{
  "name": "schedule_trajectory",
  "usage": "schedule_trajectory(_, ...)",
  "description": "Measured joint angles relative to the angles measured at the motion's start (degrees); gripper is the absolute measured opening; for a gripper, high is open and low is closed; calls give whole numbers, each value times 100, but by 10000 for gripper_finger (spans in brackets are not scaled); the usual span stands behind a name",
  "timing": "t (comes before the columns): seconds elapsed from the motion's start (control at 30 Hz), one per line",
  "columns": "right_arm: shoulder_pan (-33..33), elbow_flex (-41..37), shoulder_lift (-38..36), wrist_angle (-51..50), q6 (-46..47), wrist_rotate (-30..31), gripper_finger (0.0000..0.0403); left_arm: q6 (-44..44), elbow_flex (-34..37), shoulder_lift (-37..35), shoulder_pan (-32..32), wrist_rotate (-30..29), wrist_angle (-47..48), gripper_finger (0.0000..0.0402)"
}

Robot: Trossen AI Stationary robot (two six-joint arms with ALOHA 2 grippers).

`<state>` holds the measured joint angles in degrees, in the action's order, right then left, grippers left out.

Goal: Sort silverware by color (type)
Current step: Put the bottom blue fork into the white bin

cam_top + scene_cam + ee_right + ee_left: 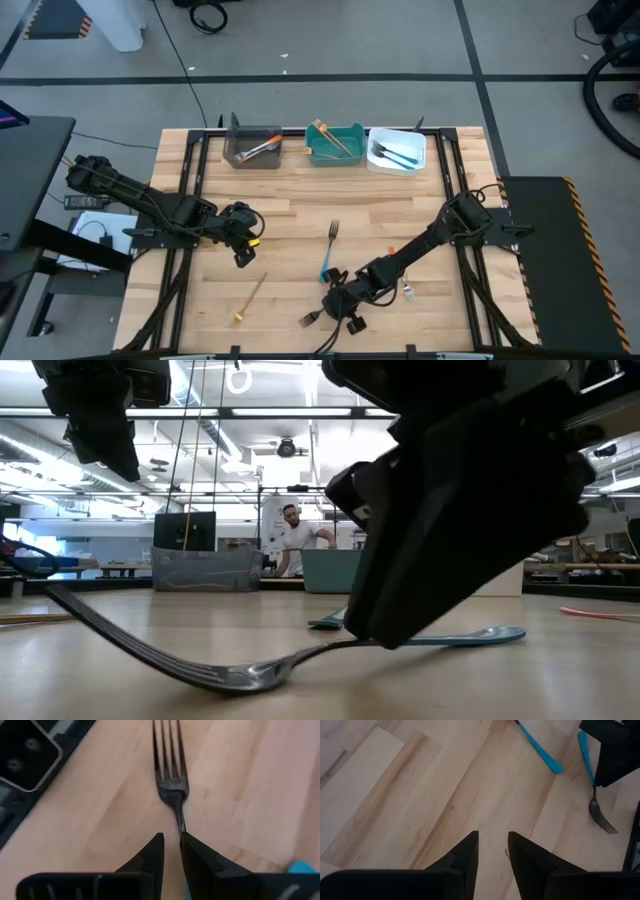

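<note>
Steel tines lie nearest you: the right claw [335, 306] is still part open around the neck of a blue-handled fork [171, 780] at the front edge of the tabletop [290, 210], its head resting on the wood. Just beside it lies a gold fork [250, 299], and another fork [408, 290] sits on the arm's other side, partly hidden by the arm. Your left claw [245, 240] hangs above bare wood at mid-left, fingers [465, 855] slightly parted and holding nothing. Between the two arms a second blue-handled fork [329, 250] lies free. Along the far edge stand three bins: a grey bin [238, 152] with orange-handled pieces, a teal bin [355, 134] with gold ones, and a white bin [415, 138] with blue ones.
</note>
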<state>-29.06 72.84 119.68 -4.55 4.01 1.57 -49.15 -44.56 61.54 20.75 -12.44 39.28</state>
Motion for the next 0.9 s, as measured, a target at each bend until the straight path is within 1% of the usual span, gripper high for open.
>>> schedule_trajectory(0.23,28,-11,-89,-1,28,-54,73,0,0,0,0,-1,-4,114)
schedule_trajectory(0.43,37,-11,-136,32,-10,14,72,2,0,0,0,-4,-2,114)
schedule_trajectory(0.6,61,-11,-36,-20,-226,185,72,31,0,0,0,-137,-2,114)
schedule_trajectory(0.73,121,-8,71,9,-167,68,72,33,0,0,0,-212,8,114)
schedule_trajectory(0.9,150,4,127,-40,-98,231,71,35,0,0,0,-254,25,114)
